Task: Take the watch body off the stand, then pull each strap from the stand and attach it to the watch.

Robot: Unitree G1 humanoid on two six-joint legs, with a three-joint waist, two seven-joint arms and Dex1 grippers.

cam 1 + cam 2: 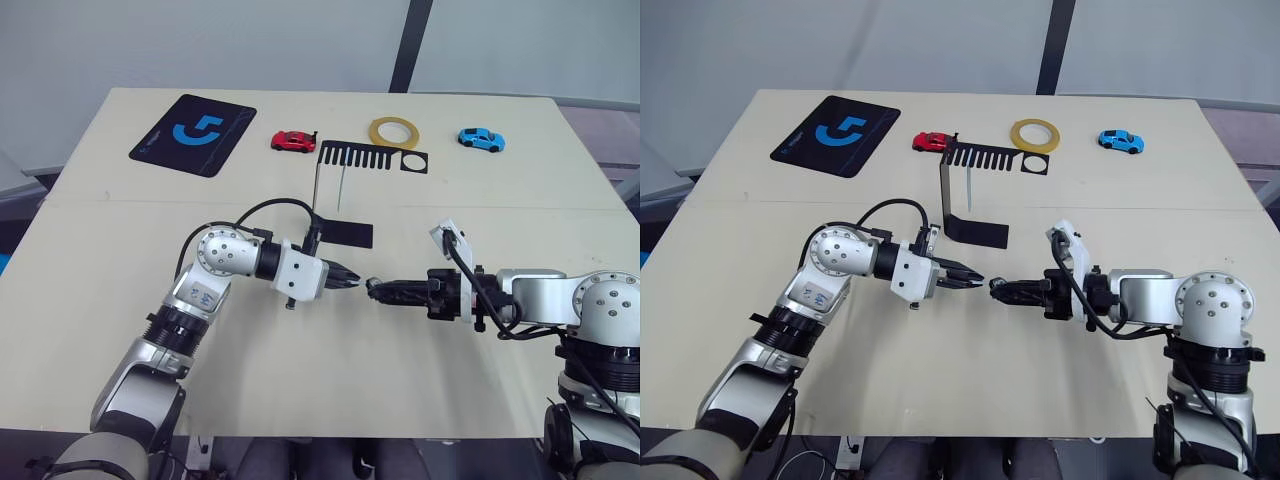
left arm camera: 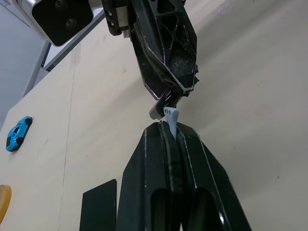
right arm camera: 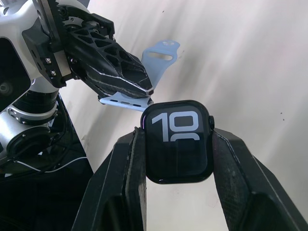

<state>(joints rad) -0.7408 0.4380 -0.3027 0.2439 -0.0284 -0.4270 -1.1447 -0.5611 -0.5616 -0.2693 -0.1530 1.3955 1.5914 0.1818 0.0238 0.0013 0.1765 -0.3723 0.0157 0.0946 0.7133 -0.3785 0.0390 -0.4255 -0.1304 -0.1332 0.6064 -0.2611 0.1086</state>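
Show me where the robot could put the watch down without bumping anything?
Bare table lies near the robot, below both end effectors, and left of the left arm under the black mat. The far edge is crowded: mat, red car, stand, tape roll, blue car.

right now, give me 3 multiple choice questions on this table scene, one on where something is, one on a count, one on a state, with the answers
1. Where is the watch body?
A. on the stand
B. between the right gripper's fingers
C. on the black mat

2. How many toy cars are on the table?
A. one
B. two
C. three

3. What is the left gripper doing?
A. hanging open
B. shut on a strap
C. gripping the tape roll

Answers:
1 B: the right wrist view shows the right gripper clamping the case, off the stand.
2 B: a red car and a blue car.
3 B: the left gripper pinches the pale strap next to the watch.
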